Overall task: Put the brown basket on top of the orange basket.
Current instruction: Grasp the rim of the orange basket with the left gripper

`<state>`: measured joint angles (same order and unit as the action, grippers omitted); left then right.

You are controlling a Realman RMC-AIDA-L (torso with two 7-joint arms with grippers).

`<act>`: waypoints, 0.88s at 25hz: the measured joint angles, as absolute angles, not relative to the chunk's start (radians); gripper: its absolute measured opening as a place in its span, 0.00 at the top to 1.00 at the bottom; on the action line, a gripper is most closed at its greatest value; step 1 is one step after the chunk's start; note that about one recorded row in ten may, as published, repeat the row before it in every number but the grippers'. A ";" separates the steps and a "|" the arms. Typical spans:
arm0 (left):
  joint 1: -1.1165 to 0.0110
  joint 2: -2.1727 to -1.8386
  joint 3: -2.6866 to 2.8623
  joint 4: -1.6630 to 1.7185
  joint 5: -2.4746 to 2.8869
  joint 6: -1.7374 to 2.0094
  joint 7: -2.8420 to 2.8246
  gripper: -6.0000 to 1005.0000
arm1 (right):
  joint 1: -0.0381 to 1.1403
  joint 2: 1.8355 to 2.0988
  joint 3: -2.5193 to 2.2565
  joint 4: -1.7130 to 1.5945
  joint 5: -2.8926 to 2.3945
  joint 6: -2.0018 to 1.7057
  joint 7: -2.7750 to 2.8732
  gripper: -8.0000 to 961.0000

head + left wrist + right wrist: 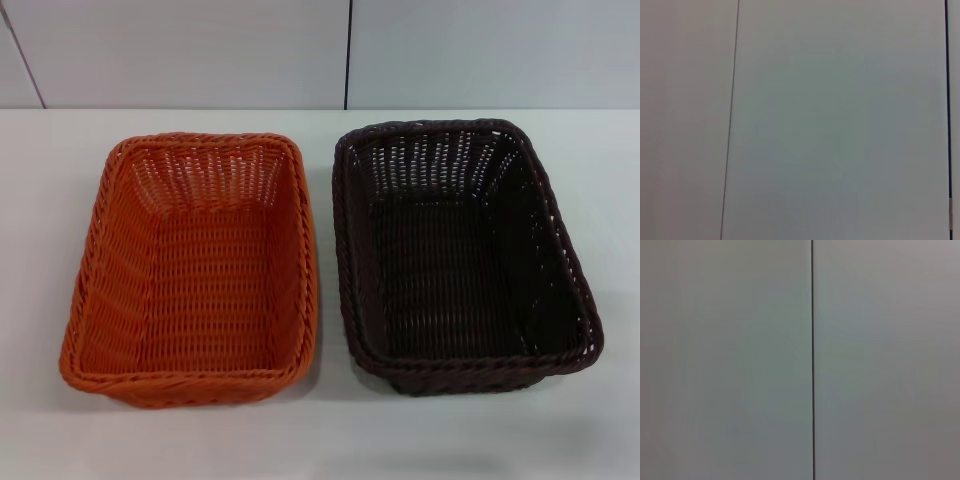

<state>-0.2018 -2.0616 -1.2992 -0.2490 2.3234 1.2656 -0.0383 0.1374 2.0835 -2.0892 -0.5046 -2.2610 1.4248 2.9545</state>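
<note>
The orange basket sits on the white table on the left in the head view, open side up and empty. The brown basket sits beside it on the right, also upright and empty, with a narrow gap between them. Neither gripper shows in the head view. The left wrist view and the right wrist view show only a plain pale wall with thin dark seams.
The white table reaches the front edge of the head view, with bare strips at the far left and far right of the baskets. A pale panelled wall stands behind the table.
</note>
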 joint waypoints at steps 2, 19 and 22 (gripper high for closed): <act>-0.202 -2.062 -1.299 -0.249 2.324 1.266 -0.038 0.21 | 0.138 2.083 -2.089 -0.505 -2.261 1.425 2.954 0.32; -0.113 -1.885 -1.327 -0.761 2.482 0.635 -0.050 0.21 | 0.147 2.083 -2.089 -0.504 -2.261 1.417 2.954 0.32; -0.073 -1.843 -1.411 -1.020 2.536 0.267 -0.044 0.21 | 0.147 2.083 -2.089 -0.504 -2.261 1.417 2.954 0.32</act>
